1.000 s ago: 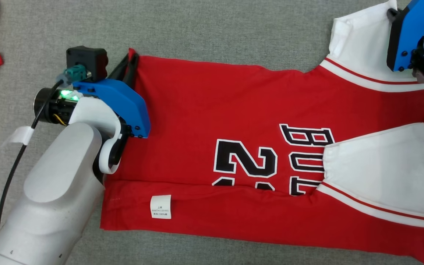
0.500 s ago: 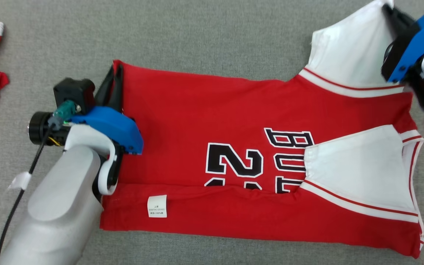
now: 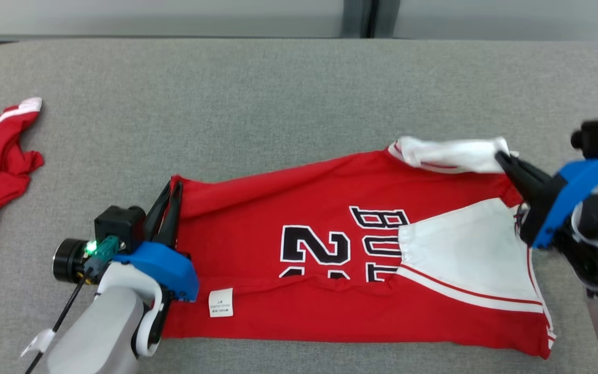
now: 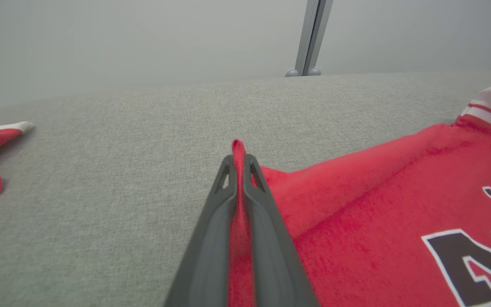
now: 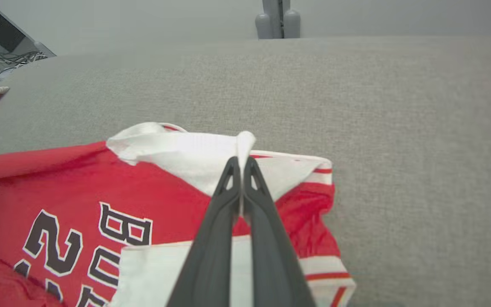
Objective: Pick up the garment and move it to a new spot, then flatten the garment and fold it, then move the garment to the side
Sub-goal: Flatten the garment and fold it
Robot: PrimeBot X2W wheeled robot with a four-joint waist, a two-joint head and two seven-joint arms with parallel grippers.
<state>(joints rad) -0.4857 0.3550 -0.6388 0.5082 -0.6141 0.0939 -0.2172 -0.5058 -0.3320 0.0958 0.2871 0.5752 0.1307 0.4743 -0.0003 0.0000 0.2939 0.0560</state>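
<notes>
Red cotton jersey with white sleeves lies on grey fabric table. Left tool pinches far hem corner, right tool pinches far sleeve. Fold: draw the 2 level toward near edge, cloth taut.

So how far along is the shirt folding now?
The shirt's near edge is folded over, label up, one white sleeve laid across the lettering. Left pincer grips the far hem corner, right pincer the other sleeve. Still to do: fold that side over, finish, shift it aside.
</notes>
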